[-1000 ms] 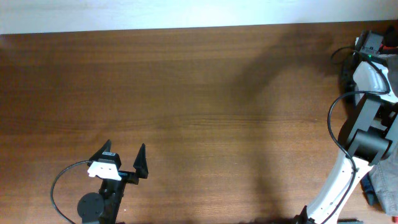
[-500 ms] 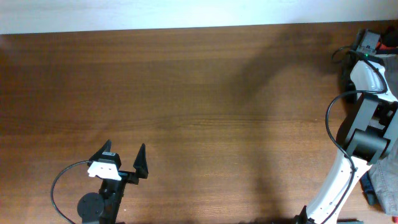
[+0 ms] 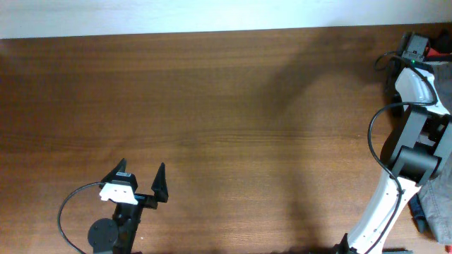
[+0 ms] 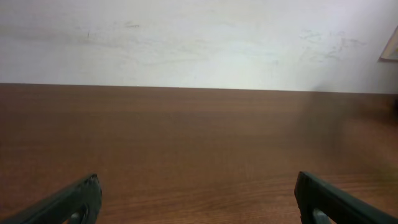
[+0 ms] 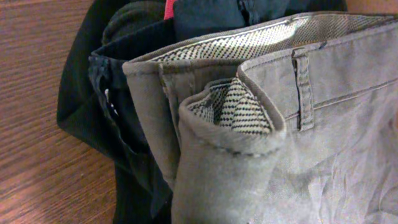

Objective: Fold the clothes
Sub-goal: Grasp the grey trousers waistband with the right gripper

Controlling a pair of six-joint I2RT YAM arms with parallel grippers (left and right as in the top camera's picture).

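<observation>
In the right wrist view we see the grey-olive shorts [image 5: 323, 155]: matte, wrinkled cotton. Their thick waistband [image 5: 224, 146] is rolled over, baring a fine black-and-white woven lining [image 5: 239, 112], with a stitched belt loop [image 5: 303, 87] just beside it. They lie heaped against dark navy garments [image 5: 118, 93], with a sliver of red cloth [image 5: 168, 7] above, all on the brown wood-grain table [image 5: 37, 74]. We cannot tell how the right gripper [image 3: 418, 46] holds its jaws; no fingers show. The left gripper [image 3: 141, 166] sits well apart, its pointed black jaws spread wide, gripping nothing.
</observation>
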